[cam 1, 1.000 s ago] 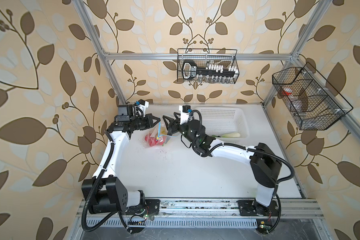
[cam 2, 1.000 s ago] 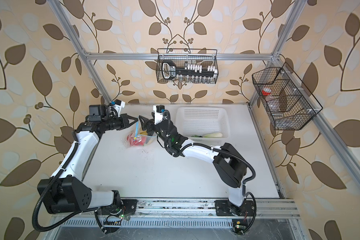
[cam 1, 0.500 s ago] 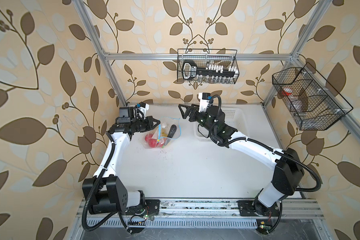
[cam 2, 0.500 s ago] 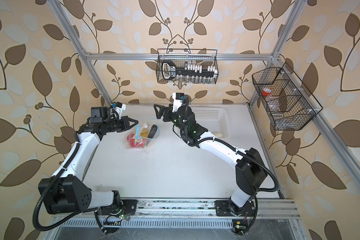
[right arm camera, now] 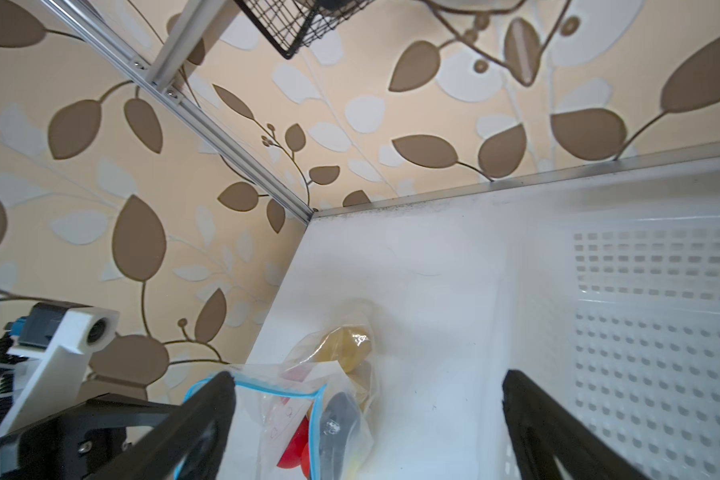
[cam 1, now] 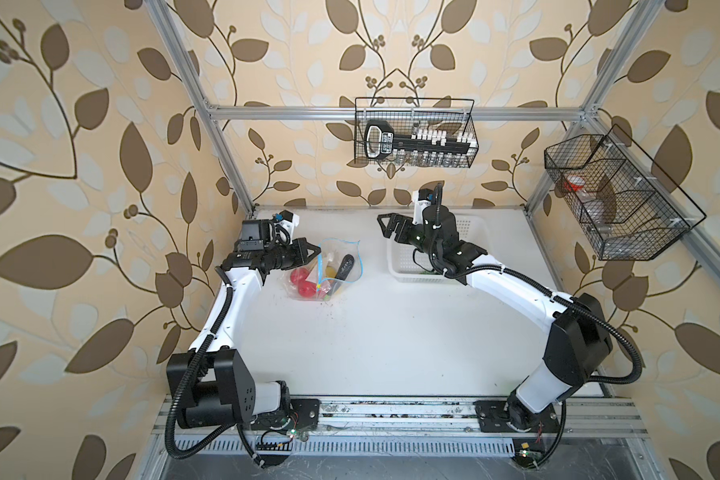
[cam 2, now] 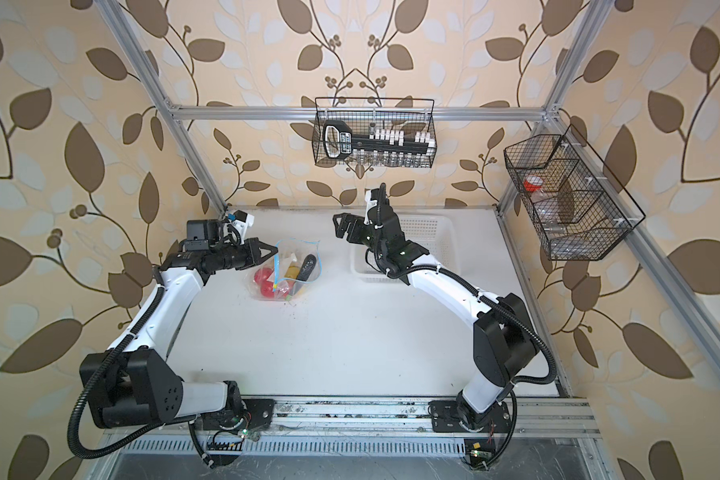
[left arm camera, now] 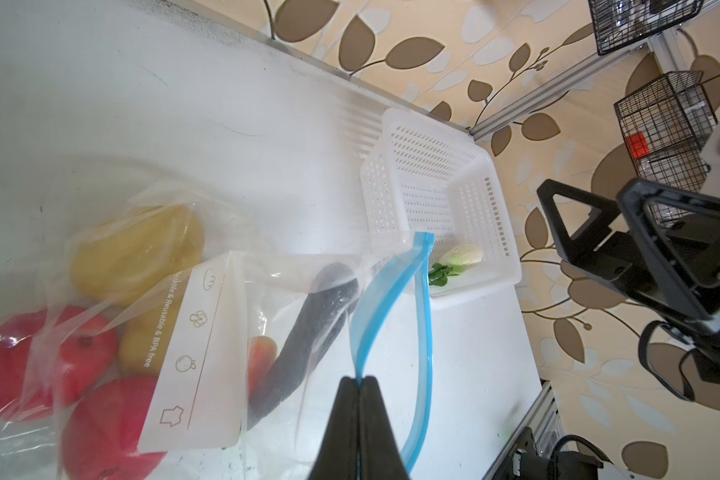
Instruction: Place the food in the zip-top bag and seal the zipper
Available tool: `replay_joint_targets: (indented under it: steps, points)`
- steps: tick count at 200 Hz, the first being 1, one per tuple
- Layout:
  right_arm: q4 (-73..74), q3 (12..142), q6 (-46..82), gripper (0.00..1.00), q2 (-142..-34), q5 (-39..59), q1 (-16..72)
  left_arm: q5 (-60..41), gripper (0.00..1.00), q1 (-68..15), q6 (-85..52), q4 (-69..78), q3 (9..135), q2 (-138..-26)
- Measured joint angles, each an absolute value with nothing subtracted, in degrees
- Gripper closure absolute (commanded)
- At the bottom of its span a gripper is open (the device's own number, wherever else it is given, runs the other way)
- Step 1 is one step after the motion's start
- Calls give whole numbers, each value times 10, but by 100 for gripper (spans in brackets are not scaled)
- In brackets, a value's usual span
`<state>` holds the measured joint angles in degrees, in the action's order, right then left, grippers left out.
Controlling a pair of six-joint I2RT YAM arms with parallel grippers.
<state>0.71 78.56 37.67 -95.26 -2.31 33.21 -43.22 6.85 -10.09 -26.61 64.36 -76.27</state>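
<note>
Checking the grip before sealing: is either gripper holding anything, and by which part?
Left gripper pinches the zip-top bag by its blue zipper strip; right gripper holds nothing.

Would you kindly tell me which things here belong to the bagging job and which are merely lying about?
Job: zip-top bag, zipper pinched by left gripper, bagged tomatoes, potatoes, eggplant; radish waiting in white basket; open right gripper.
Idle: two hanging wire baskets with their contents.

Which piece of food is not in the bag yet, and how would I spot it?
Find the white perforated basket at the back of the table, right of the clear bag. Inside, near a corner, lies the white radish with green leaves, alone; the other pieces are coloured and bagged.
</note>
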Motion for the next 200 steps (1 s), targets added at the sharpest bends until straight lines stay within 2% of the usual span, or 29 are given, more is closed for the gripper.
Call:
replay_joint_targets:
  steps: [46,99,157,200]
  points:
    - [-74,798,320,0,-950,-23,305,-431,100,69,-80,-268,643,-766]
    - [-178,839,199,0,-957,17,255,-433,100,72,-78,-269,643,-783]
    - [-373,1062,22,0,-1100,45,255,-435,100,72,-76,-269,643,-783]
    - [-458,1076,-41,1,-1151,43,255,-434,100,76,-76,-269,643,-783]
